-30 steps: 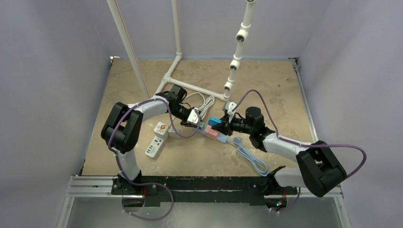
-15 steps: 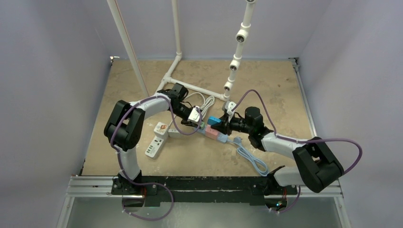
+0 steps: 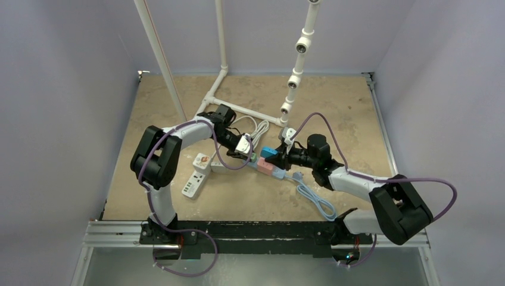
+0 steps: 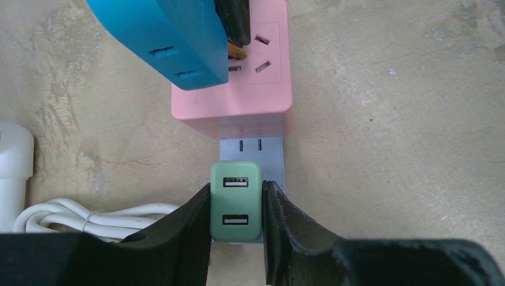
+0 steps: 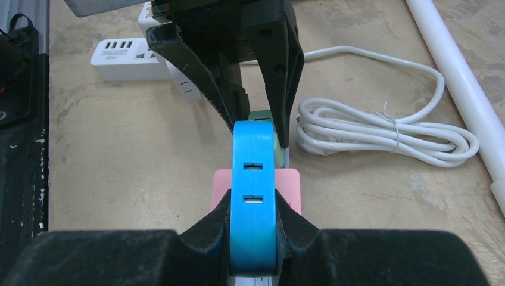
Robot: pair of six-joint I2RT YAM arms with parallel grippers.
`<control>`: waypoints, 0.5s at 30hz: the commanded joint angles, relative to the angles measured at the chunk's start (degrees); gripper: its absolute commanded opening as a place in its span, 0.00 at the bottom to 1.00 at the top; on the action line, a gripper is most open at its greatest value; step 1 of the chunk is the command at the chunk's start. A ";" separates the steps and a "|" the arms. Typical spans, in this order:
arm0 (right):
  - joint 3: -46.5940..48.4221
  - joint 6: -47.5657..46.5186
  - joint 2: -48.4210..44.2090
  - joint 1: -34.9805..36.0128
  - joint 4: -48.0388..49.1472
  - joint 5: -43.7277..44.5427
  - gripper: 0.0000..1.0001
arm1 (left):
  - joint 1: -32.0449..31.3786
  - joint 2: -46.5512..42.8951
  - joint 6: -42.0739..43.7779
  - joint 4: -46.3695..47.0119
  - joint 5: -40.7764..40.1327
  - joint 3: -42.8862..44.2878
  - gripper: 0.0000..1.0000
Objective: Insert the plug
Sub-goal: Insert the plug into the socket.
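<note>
A power strip lies mid-table with a pink block [image 3: 269,169] [image 4: 253,98] [image 5: 290,185] and a pale lavender block [image 4: 272,156]. My left gripper [image 3: 245,155] [image 4: 237,205] is shut on a green USB charger plug [image 4: 236,201] [image 5: 260,115], held over the lavender block. I cannot tell if it is seated. My right gripper [image 3: 277,156] [image 5: 254,223] is shut on a blue plug [image 3: 268,151] [image 5: 254,193] [image 4: 167,36] just above the pink block. A brass prong shows by the pink block's socket holes.
A coiled white cable [image 5: 381,134] [image 4: 89,217] lies beside the strip. White power strips [image 3: 198,176] [image 5: 128,59] lie to the left. A white PVC pipe frame [image 3: 238,107] [image 5: 458,77] stands behind. A light blue cable [image 3: 315,199] trails toward the front.
My left arm's elbow has shifted slightly to the right. Both grippers keep their hold and stay over the power strip.
</note>
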 commanded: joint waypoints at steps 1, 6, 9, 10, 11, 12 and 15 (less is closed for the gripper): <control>0.60 -1.80 -1.78 0.12 -2.63 1.17 0.00 | -1.06 1.54 2.61 -2.34 -0.20 0.72 0.07; 0.61 -1.69 -1.12 0.12 -2.32 0.52 0.00 | -1.06 1.34 2.63 -2.45 0.07 0.55 0.07; 0.64 -1.22 -0.46 0.08 -0.91 0.35 0.00 | -1.06 1.28 2.71 -2.41 0.05 0.39 0.06; 0.69 -1.21 -0.29 0.09 -0.40 0.38 0.00 | -1.06 1.23 2.64 -2.42 0.07 0.41 0.06; 0.82 -1.13 -0.05 0.11 0.11 0.39 0.00 | -1.06 1.21 2.71 -2.44 0.07 0.39 0.06; 0.97 -1.04 0.27 0.13 0.61 0.39 0.00 | -1.06 1.29 2.66 -2.37 0.07 0.31 0.06; 1.54 -0.78 1.33 0.13 1.67 0.01 0.00 | -1.10 1.31 2.72 -2.39 0.24 0.21 0.05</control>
